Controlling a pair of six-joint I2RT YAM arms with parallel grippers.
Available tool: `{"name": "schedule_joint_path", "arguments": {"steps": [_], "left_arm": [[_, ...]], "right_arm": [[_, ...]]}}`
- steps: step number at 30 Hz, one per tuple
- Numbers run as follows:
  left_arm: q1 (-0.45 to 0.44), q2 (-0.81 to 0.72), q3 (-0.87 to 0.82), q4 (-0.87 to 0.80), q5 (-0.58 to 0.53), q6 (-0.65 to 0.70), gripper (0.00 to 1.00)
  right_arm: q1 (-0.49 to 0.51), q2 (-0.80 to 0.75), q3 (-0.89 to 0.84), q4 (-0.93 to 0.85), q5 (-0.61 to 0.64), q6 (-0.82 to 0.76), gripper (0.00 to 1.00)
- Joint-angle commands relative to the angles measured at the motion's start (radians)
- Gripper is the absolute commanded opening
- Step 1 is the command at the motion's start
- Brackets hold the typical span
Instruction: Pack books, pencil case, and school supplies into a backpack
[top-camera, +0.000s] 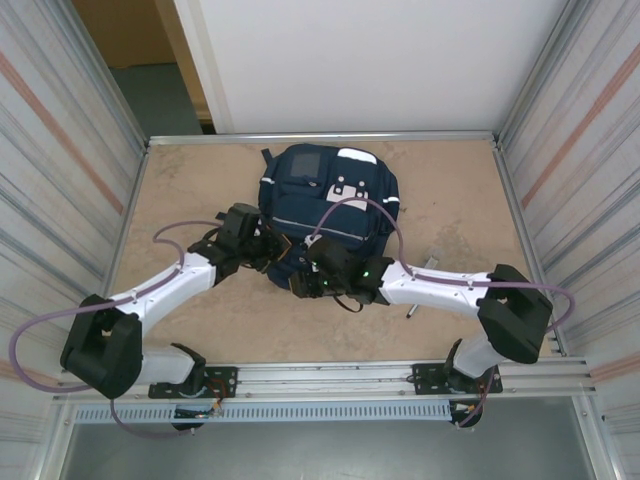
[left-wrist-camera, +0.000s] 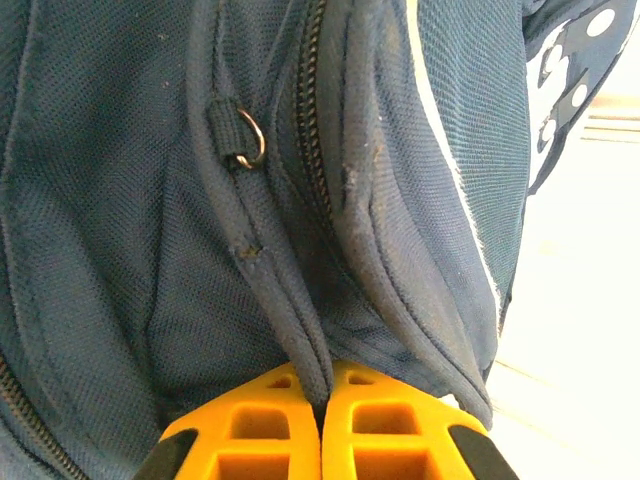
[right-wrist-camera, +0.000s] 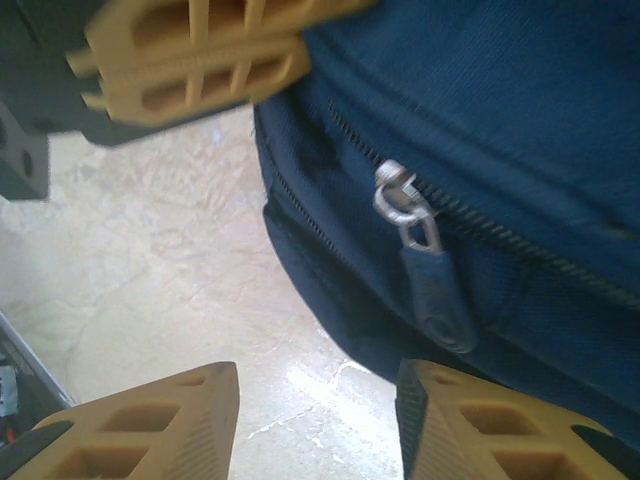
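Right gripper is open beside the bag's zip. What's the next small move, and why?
Probably nudge the right gripper onto the zip tab and close: the tab hangs just ahead of its open jaws, while the left gripper pinches the backpack fabric steady.

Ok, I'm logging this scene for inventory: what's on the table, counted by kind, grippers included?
Navy backpack: 1
Grippers: 2, left gripper and right gripper
Thin bits beside the right arm: 2, too small to name
Total: 5
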Motion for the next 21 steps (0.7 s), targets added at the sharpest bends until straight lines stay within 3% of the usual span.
{"name": "schedule_joint_path", "arguments": {"steps": [1,12,16,21], "left_arm": [[-0.016,-0.05,-0.008,0.046,0.086,-0.003,0.0],[-0.017,-0.052,-0.015,0.056,0.105,-0.004,0.0],[-0.017,-0.055,-0.017,0.056,0.103,-0.006,0.0],[-0.018,-0.055,-0.016,0.056,0.103,-0.008,0.0]], "right_arm": [[-0.006,-0.063,-0.018,-0.032,0.112,0.06,0.46],[-0.016,-0.027,0.009,-0.037,0.149,0.024,0.54],[-0.011,0.013,0.011,0.017,0.089,0.024,0.43],[0.022,0.051,0.031,0.017,0.14,0.043,0.4]]}}
